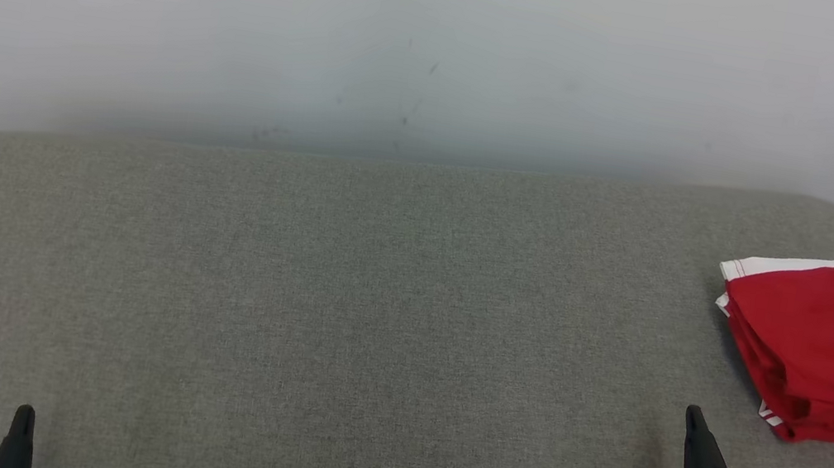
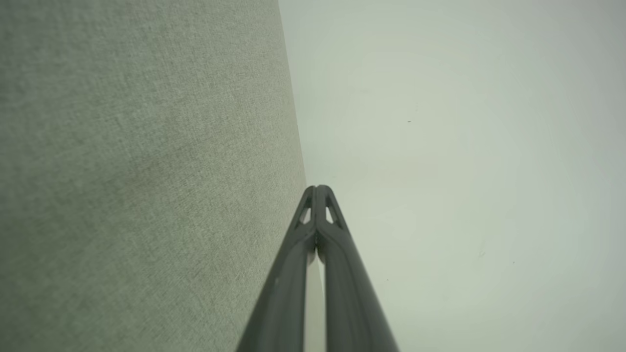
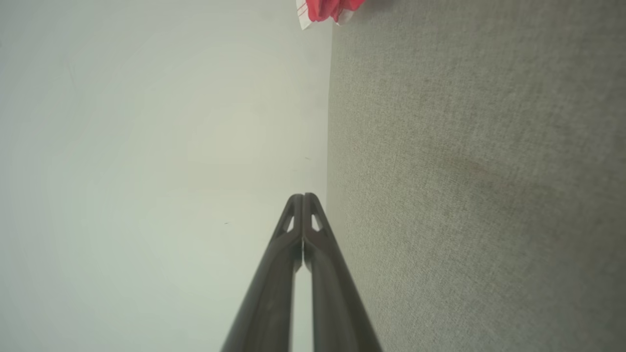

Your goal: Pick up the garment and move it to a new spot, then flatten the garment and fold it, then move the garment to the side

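Both jaws shut, low, apart from garment point(image 1: 825, 349)

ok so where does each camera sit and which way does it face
head view: on the head, facing forward and down at grey surface and red garment; left fingers and right fingers at bottom
left wrist view: on left wrist, along shut left fingers toward wall
right wrist view: on right wrist, along shut right fingers toward wall
shared: head and right wrist both show garment
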Available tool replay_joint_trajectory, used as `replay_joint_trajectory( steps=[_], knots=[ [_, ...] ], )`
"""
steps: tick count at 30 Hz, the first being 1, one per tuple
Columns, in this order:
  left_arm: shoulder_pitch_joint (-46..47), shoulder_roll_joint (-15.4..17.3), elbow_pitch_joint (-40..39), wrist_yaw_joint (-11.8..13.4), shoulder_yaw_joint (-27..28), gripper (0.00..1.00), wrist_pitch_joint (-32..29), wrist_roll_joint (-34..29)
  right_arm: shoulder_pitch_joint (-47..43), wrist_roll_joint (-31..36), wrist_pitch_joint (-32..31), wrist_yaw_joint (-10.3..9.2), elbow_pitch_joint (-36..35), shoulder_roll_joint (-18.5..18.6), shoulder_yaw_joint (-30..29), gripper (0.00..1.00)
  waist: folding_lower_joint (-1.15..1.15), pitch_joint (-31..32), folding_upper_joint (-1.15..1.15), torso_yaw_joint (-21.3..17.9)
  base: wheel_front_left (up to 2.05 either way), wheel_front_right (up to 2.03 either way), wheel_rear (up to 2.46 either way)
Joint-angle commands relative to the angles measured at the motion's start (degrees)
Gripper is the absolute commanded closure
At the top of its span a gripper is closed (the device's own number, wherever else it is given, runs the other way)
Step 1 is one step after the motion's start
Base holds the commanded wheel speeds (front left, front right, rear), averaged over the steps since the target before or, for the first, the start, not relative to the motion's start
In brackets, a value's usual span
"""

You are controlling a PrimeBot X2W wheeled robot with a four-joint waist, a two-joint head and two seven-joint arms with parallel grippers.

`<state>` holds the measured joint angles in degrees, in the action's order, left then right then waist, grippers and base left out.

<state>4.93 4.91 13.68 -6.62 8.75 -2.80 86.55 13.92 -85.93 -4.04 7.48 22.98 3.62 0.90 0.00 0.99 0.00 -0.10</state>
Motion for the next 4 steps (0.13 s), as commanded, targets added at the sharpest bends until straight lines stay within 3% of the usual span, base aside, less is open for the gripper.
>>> replay_joint_trajectory(
  steps=[1, 4],
  knots=[
    [1.0, 0.1, 0.3, -0.4, 0.4, 1.0, -0.5, 1.3, 1.3, -1.2, -0.4, 0.02, 0.1, -0.2, -0.2, 1.0, 0.0, -0.1, 0.0, 0.0, 0.0, 0.0, 0.0],
    [1.3, 0.0, 0.5, -0.5, 0.7, 1.0, -0.7, 2.6, 1.4, -2.4, -0.7, 0.02, 0.4, -0.4, -0.5, 1.0, 0.0, -0.4, 0.0, 0.0, 0.0, 0.0, 0.0]
  ],
)
